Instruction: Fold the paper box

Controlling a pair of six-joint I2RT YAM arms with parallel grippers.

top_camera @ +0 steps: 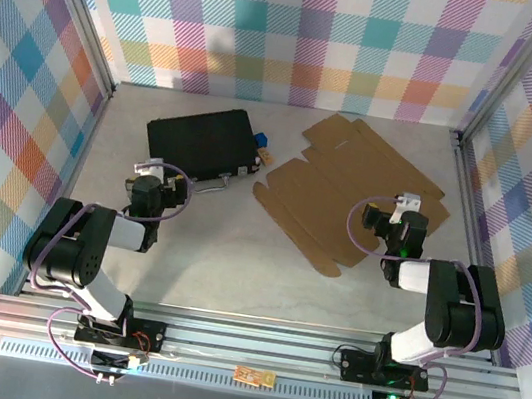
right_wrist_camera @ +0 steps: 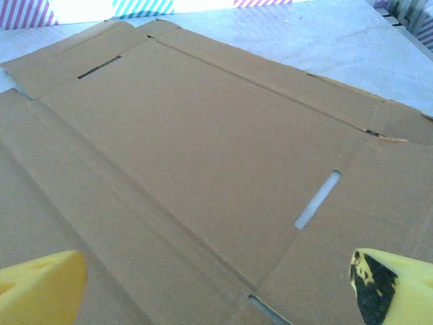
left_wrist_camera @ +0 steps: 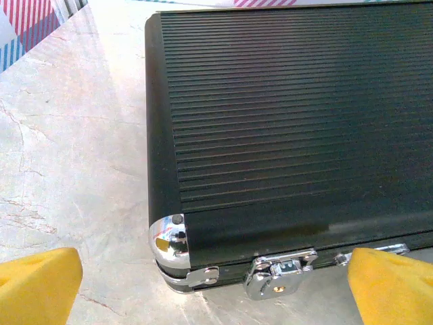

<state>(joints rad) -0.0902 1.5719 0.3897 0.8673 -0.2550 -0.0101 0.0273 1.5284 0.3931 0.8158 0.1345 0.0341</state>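
The paper box (top_camera: 349,187) lies flat and unfolded on the right half of the table, a brown die-cut cardboard sheet with flaps and slots. My right gripper (top_camera: 400,216) hovers over its near right part. In the right wrist view the sheet (right_wrist_camera: 203,149) spreads under the open gripper (right_wrist_camera: 216,291), whose yellow fingertips (right_wrist_camera: 40,284) stand far apart with nothing between them. My left gripper (top_camera: 156,178) is at the near left corner of the black case (top_camera: 205,139). It is open (left_wrist_camera: 216,291) above the case's latch, with yellow fingertips (left_wrist_camera: 37,284) wide apart and holding nothing.
The black ribbed case (left_wrist_camera: 291,122) with chrome corners and a metal handle lies left of the sheet. A small blue and orange object (top_camera: 264,147) sits between case and cardboard. Plaid walls and aluminium frame rails (top_camera: 253,344) enclose the marble table (top_camera: 219,243).
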